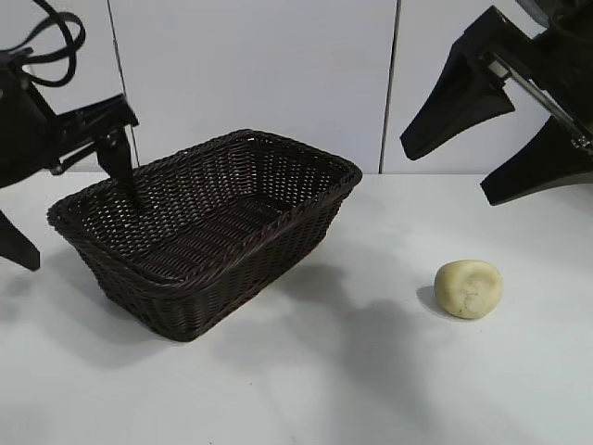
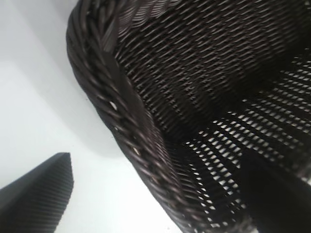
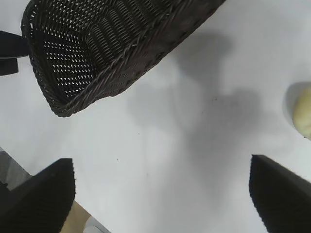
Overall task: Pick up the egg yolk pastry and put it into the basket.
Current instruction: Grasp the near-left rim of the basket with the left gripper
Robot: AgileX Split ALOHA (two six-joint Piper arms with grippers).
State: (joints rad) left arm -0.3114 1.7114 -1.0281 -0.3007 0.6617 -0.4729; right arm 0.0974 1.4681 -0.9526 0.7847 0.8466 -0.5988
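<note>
The egg yolk pastry (image 1: pixel 469 288), a pale cream dimpled lump, lies on the white table to the right of the basket (image 1: pixel 213 232); the right wrist view catches only its edge (image 3: pixel 303 114). The dark wicker basket (image 3: pixel 97 48) has nothing inside. My right gripper (image 1: pixel 446 175) hangs open high above the table, up and behind the pastry, with only bare table between its fingers (image 3: pixel 161 160). My left gripper (image 1: pixel 83 232) is open at the basket's left end. It straddles the braided rim (image 2: pixel 121 97), with one finger (image 2: pixel 272 194) inside and the other (image 2: pixel 39 194) outside.
White wall panels stand behind the table (image 1: pixel 306 389). A black cable (image 1: pixel 56 37) loops above the left arm. The right wrist view shows the table's edge with a brown surface (image 3: pixel 73 218) below it.
</note>
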